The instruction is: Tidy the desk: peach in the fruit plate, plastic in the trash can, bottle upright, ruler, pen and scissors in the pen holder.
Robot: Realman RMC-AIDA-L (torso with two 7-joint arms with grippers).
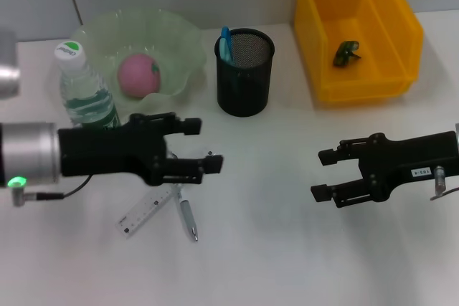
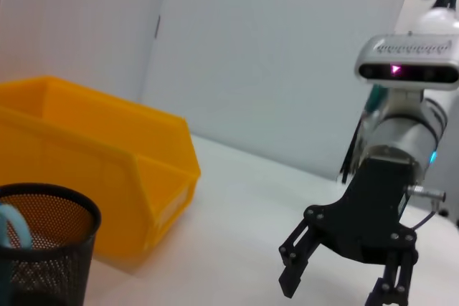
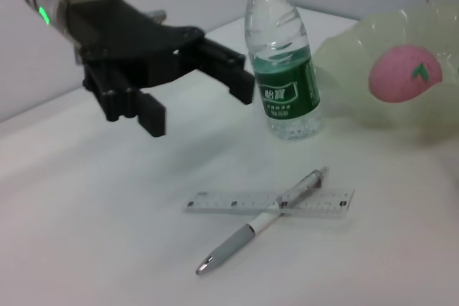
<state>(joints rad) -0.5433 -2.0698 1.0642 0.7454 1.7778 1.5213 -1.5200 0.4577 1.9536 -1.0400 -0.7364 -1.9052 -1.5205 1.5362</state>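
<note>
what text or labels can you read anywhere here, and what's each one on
Bottle green label: white characters, too blurred to read.
Bottle cap: green print, too small to read.
Ruler: scale marks only, numbers not legible.
Right gripper, open over the table: small white sticker with dark characters, too small to read.
Left gripper, open above the ruler and pen: no text visible.
Nothing can be quoted with confidence.

A green label with white Chinese characters, too small to make out fully, wraps the water bottle (image 3: 281, 69); its white cap (image 1: 69, 50) carries green print that cannot be read. Printed graduations run along the ruler (image 3: 269, 202), their numbers illegible.
</note>
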